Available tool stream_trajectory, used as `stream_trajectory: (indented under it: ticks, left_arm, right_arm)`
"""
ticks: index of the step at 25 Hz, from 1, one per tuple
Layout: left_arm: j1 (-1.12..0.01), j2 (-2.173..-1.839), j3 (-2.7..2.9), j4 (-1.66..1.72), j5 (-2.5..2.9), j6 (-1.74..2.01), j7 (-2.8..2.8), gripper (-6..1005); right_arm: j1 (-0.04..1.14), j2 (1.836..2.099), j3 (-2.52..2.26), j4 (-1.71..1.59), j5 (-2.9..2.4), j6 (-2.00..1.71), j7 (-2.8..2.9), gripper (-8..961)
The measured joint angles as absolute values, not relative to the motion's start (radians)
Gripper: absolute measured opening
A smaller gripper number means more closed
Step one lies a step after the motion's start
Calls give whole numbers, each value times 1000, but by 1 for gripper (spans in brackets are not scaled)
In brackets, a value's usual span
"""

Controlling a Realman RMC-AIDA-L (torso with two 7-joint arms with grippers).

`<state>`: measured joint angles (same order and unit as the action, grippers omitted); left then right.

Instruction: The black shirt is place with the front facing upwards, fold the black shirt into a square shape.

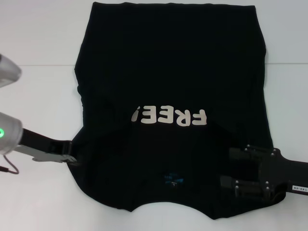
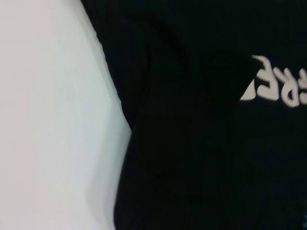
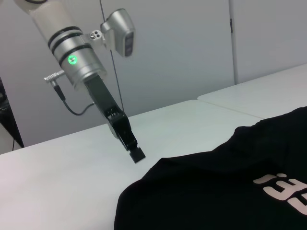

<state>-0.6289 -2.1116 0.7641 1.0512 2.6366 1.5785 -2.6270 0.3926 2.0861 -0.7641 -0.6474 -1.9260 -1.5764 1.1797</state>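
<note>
A black shirt [image 1: 173,72] lay flat, sleeves folded in, on a white table [image 1: 38,48], soft and limp, likely best pinched at its edges, where the left gripper [image 1: 72,156] sat apparently closed and the right gripper [image 1: 231,168] open.

Your left arm [image 3: 72,52] is silver-grey with black bands, a green light and a thin black cable; its left gripper [image 3: 136,154] is black. Your right gripper [image 1: 231,168] is black, screw-studded, white-labelled.
</note>
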Motion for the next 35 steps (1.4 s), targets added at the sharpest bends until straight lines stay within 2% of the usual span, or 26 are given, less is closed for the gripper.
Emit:
stream_trajectory:
  ticks: [6, 14, 21, 25, 27, 33, 35]
  left_arm:
    - [-599, -2091, 712, 1023, 2611, 1597, -2640, 79]
    - [-604, -2105, 713, 1003, 2618, 1578, -2641, 155]
    - [-610, -2110, 806, 1088, 2634, 1583, -2700, 414]
    - [-618, -2138, 929, 1181, 2732, 1580, -2771, 567]
    - [-627, -2158, 964, 1215, 2784, 1581, -2792, 803]
    - [-642, -2170, 1046, 1217, 2799, 1574, -2836, 952]
    - [-643, -2170, 1063, 1203, 2799, 1566, -2844, 952]
  right_arm:
    - [391, 2086, -764, -647, -1931, -1577, 1180, 836]
    - [392, 2086, -764, -647, -1931, -1575, 1180, 836]
    - [390, 2086, -764, -647, -1931, -1572, 1180, 835]
    - [389, 2086, -765, -647, -1931, -1570, 1180, 836]
    - [387, 2086, -765, -647, -1932, -1569, 1180, 836]
    - [386, 2086, -767, -647, -1933, -1569, 1180, 835]
    - [386, 2086, -767, -647, -1933, -1569, 1180, 835]
